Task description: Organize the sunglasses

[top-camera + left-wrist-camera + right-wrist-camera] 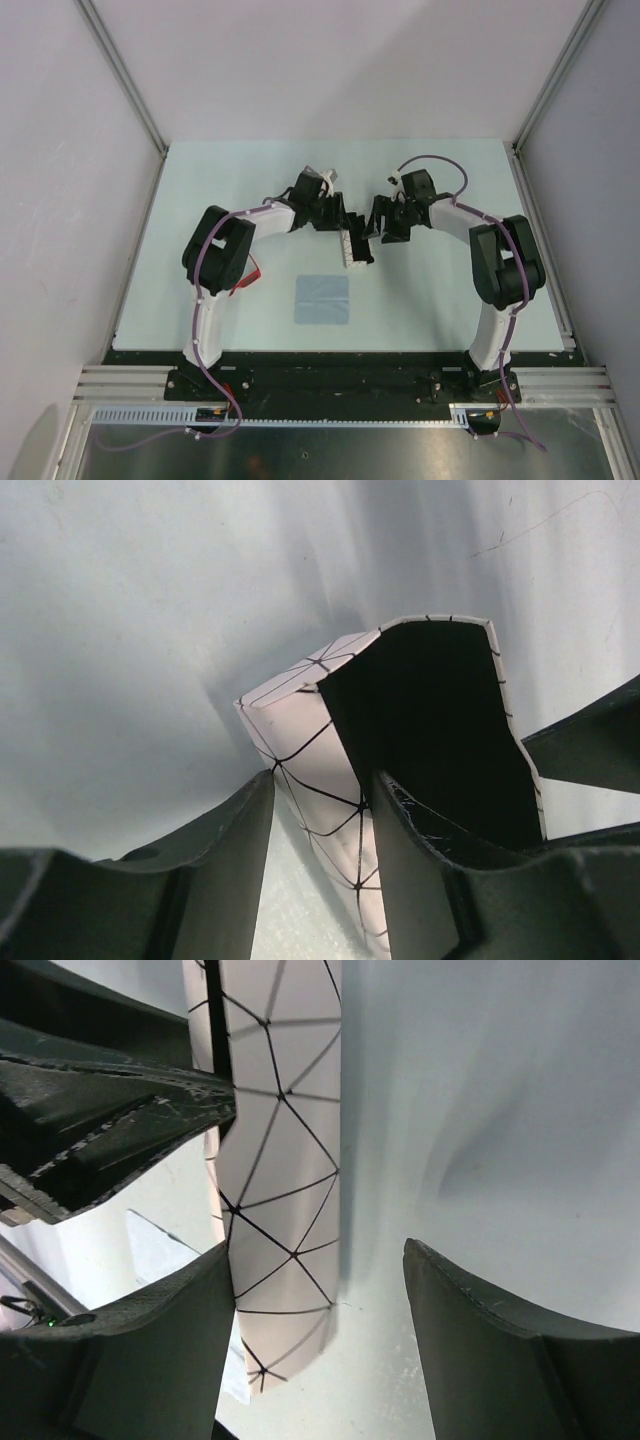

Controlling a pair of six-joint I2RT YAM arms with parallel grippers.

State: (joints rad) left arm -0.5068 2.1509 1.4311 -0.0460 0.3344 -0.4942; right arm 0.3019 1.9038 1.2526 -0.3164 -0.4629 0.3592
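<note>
The red sunglasses (250,272) lie on the table at the left, mostly hidden under the left arm's elbow. A white case (356,248) with a black line pattern stands open mid-table between the two grippers. My left gripper (340,218) is half open around one patterned wall of the case (300,720), with one finger (410,860) inside against its black lining. My right gripper (385,228) is open. In its own view the case (285,1110) touches the left finger (180,1340), and a wide gap separates it from the other finger.
A flat light-blue square cloth (322,299) lies near the front, between the arm bases. Grey walls with metal rails enclose the pale table (450,180) on three sides.
</note>
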